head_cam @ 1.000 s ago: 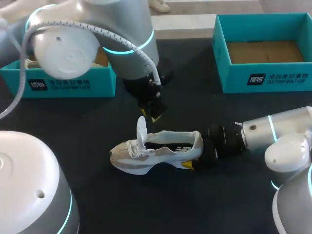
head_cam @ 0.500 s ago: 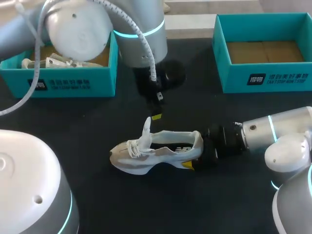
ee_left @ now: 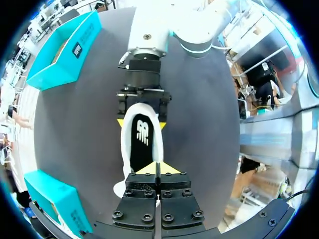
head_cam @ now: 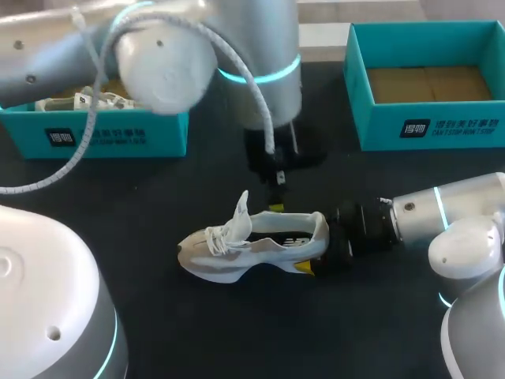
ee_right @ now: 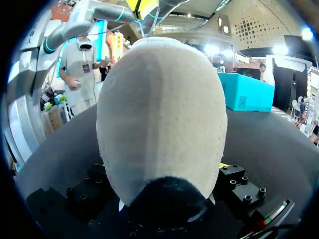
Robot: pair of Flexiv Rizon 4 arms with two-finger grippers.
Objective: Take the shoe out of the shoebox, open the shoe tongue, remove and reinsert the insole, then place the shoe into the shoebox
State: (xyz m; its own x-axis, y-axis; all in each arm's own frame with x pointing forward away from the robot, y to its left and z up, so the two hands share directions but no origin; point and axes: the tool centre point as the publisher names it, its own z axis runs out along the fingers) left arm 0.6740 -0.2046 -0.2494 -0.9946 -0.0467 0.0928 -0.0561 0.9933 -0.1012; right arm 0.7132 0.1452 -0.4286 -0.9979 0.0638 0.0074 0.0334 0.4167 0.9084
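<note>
A white and beige sneaker (head_cam: 252, 246) lies on its sole mid-table, toe to the left, its tongue (head_cam: 241, 212) standing up. My right gripper (head_cam: 317, 246) is shut on the heel, one yellow-tipped finger on each side. The heel (ee_right: 162, 109) fills the right wrist view. My left gripper (head_cam: 276, 207) hangs just above the shoe's opening, shut and empty. In the left wrist view its closed tips (ee_left: 158, 168) sit over the black insole (ee_left: 142, 142), with the right gripper (ee_left: 142, 121) clamping the heel beyond.
A teal shoebox (head_cam: 118, 134) at the back left holds another shoe and paper. A second teal shoebox (head_cam: 426, 126) at the back right shows only its brown floor. My left arm's bulky links hang over the left box.
My left gripper has let go of the tongue, shut, and moved right to above the shoe's opening. The tongue stays up, leaning slightly. The right arm and shoe have not moved.
</note>
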